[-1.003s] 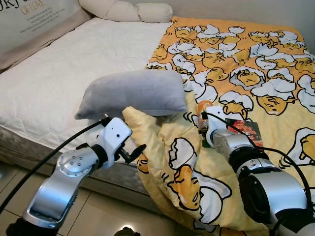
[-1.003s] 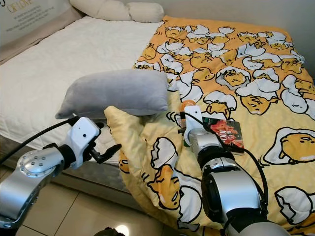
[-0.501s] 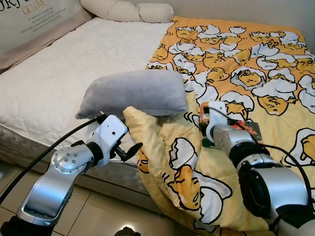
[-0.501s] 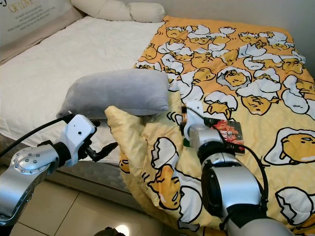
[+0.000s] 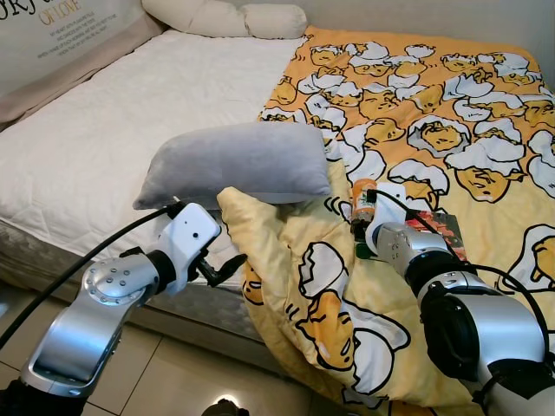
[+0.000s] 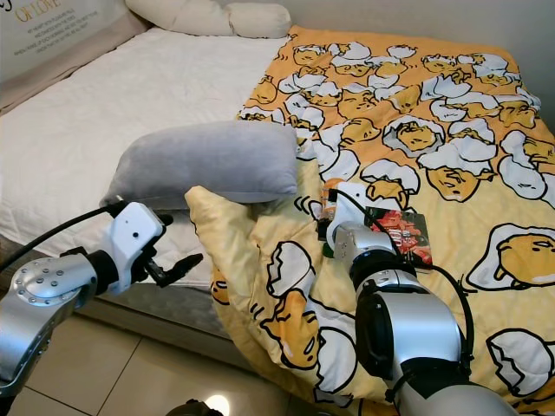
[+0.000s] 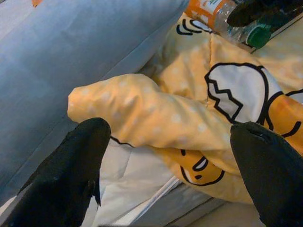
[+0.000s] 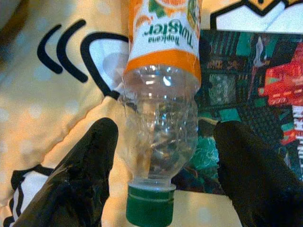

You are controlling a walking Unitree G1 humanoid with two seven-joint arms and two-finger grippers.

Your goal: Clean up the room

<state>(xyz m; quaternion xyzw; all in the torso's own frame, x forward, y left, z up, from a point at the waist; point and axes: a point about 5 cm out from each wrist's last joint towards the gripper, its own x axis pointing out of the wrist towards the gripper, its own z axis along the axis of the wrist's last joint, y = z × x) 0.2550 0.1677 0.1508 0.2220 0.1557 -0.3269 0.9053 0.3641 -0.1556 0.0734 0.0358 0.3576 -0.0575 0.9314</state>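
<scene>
Your right gripper [image 8: 161, 165] has stayed near the bottle [image 8: 163, 118] over the last second: its wrist partly covers the plastic bottle, and the orange label still shows beside it in the head views. Its fingers [image 8: 87, 175] are spread wide, one on either side of the clear neck just above the green cap, not touching it, so nothing is grasped yet. The bottle [image 5: 362, 201] lies on the egg-print blanket [image 5: 434, 130], its cap end resting against the dark packet [image 5: 442, 227] and pointing back toward your wrist. Just on the far side of the bottle from the packet sits the grey pillow [image 5: 234, 162], mostly on the bare mattress behind the blanket's turned-back fold. Your left gripper [image 5: 224, 270] hovers below that pillow at the mattress [image 5: 104, 130] edge, fingers [image 7: 71, 165] splayed apart and holding nothing. I read this as a lining-up for the pick; the round, slick neck may slip if you close off-centre
</scene>
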